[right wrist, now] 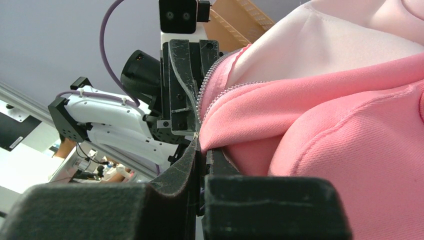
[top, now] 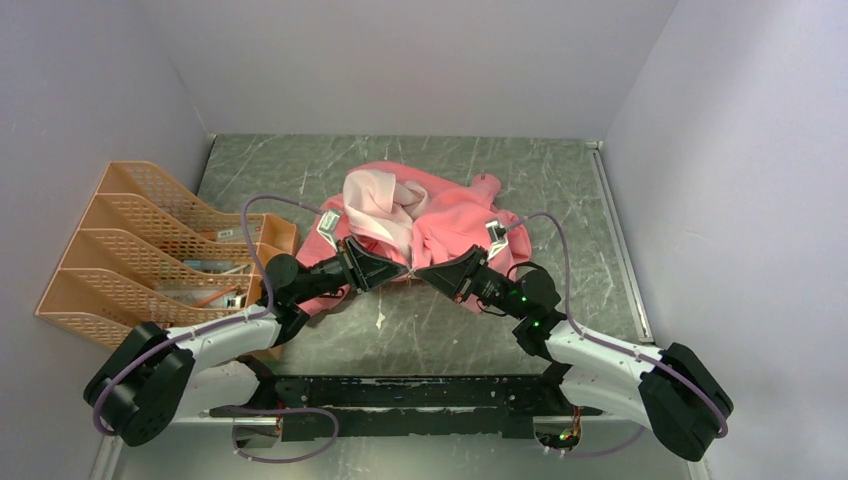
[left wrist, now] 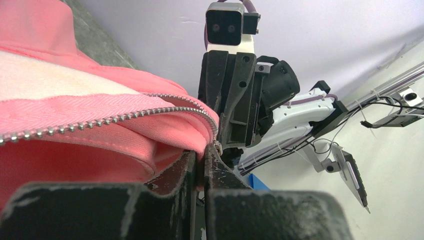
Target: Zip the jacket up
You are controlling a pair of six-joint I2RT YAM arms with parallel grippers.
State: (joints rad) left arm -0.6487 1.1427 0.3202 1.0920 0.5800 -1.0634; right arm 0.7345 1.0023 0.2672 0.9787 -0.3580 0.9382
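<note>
Well above the grey table [top: 420, 330], left gripper [top: 400, 275] and right gripper [top: 424, 271] meet, each pinching the near edge of the jacket [top: 455, 215].

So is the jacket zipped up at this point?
No, open: the jacket shows its pale lining, and the zipper teeth run as separate, unmeshed rows.

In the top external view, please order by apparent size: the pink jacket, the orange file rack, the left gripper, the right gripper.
1. The orange file rack and the jacket: nearly alike, too close to rank.
2. The left gripper and the right gripper: much smaller, alike.
</note>
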